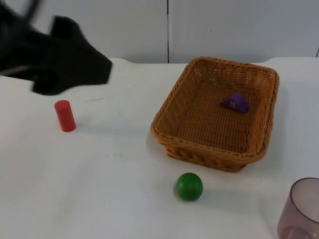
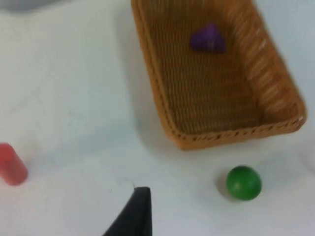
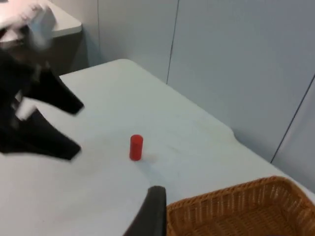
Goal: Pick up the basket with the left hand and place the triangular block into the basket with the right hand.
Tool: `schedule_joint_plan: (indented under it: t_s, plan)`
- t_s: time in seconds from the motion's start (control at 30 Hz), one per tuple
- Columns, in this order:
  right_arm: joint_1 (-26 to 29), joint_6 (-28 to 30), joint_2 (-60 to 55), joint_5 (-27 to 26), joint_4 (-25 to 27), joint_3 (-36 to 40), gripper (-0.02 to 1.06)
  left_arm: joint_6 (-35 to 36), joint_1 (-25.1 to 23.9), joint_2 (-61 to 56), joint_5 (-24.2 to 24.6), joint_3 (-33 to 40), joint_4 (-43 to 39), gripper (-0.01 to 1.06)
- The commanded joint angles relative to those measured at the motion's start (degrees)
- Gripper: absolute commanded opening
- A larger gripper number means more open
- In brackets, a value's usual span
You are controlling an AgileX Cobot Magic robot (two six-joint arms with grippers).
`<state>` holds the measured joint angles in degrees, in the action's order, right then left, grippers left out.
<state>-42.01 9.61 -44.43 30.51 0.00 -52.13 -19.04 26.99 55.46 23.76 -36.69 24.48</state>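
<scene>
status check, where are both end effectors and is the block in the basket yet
Left end effector up over table's far left, nothing held. Purple triangular block already lies in basket, basket on table. Red cylinder, green ball stand apart.

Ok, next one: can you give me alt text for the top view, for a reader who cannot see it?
A wicker basket sits on a white table with a purple triangular block inside it. A green ball lies in front, a red cylinder stands to its left, and the left gripper hovers above that cylinder.

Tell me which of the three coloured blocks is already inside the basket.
The purple triangular block lies in the basket; the red cylinder and green ball sit outside on the table.
</scene>
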Motion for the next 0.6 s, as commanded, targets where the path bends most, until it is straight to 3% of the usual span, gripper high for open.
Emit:
schedule_joint_plan:
  t_s: [0.0, 0.3, 0.37, 0.57]
  plan:
    - [0.19, -0.25, 2.58, -2.37, 0.63, 3.85, 0.81, -0.17, 0.23, -6.88, 0.21, 2.20, 0.12, 1.05]
    - [0.19, -0.37, 16.09, -1.35, 1.68, 15.80, 0.81, 0.52, 0.23, -27.48, 7.13, 6.26, -2.26, 1.05]
    - [0.19, -0.37, 20.43, 0.77, 1.68, 17.22, 0.81, 3.03, 0.23, -32.85, 11.34, 6.88, -5.17, 1.05]
    - [0.19, -0.37, 28.92, 7.97, 1.80, 17.98, 0.81, 11.58, 0.23, -40.67, 17.41, 6.93, -12.93, 1.05]
